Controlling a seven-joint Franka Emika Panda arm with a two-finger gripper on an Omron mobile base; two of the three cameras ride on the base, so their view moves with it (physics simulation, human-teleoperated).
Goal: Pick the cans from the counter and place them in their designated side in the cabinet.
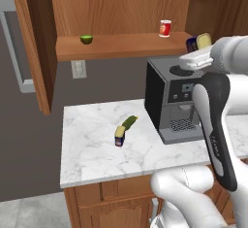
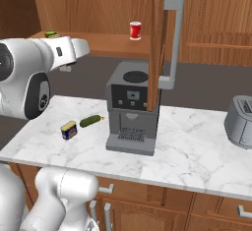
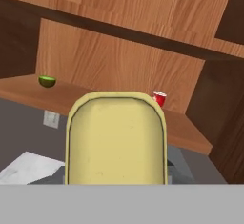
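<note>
Cabinet (image 1: 121,8) open, red-and-white can (image 1: 165,28) and green item (image 1: 86,39) on its shelf. Marble surface (image 1: 92,159) carrying coffee machine (image 1: 172,101). Claw (image 1: 199,45) up at shelf height, clamped on one can (image 3: 116,139). Other can (image 1: 119,136) lying on surface, just beside pickle (image 1: 129,122).

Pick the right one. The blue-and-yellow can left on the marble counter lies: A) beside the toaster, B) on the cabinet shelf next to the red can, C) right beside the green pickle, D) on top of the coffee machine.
C: the can lies on the counter right by the pickle, left of the coffee machine.
</note>
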